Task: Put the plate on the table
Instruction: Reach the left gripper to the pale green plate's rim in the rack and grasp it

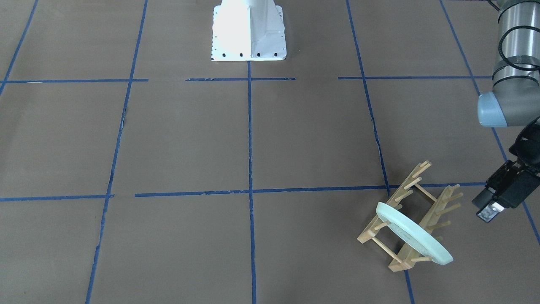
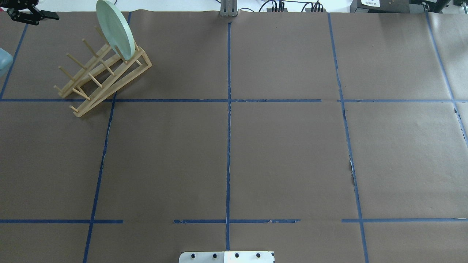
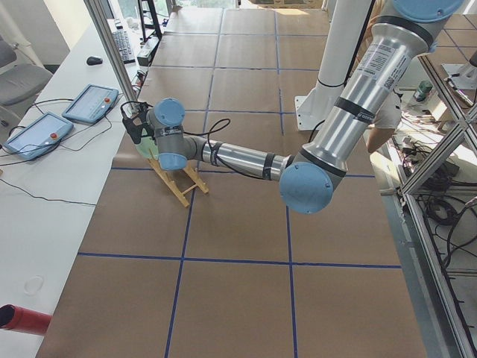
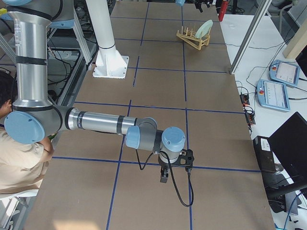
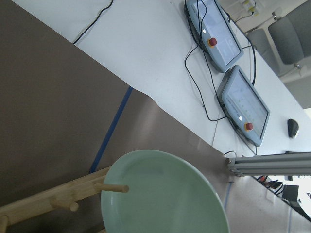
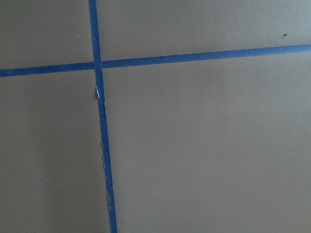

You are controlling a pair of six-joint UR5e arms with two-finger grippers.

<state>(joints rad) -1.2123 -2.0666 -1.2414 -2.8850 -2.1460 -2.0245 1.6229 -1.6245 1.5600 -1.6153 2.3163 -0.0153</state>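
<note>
The pale mint-green plate (image 1: 415, 234) stands on edge in the end slot of a wooden peg rack (image 1: 379, 223) at the far left corner of the brown taped table (image 1: 185, 139). It also shows in the overhead view (image 2: 115, 29) and fills the bottom of the left wrist view (image 5: 165, 194). My left gripper (image 1: 485, 213) hovers beside the rack, a short gap from the plate, and looks open and empty (image 2: 44, 12). My right gripper (image 4: 164, 178) hangs low over bare table at the far right. It shows only in the exterior right view and is empty, but I cannot tell whether it is open or closed.
The white robot base (image 1: 249, 29) stands at the table's near middle edge. A white bench with two teach pendants (image 5: 223, 34) and cables lies just past the table edge behind the plate. An aluminium post (image 5: 267, 162) stands there. Blue tape lines cross under the right wrist (image 6: 97, 65).
</note>
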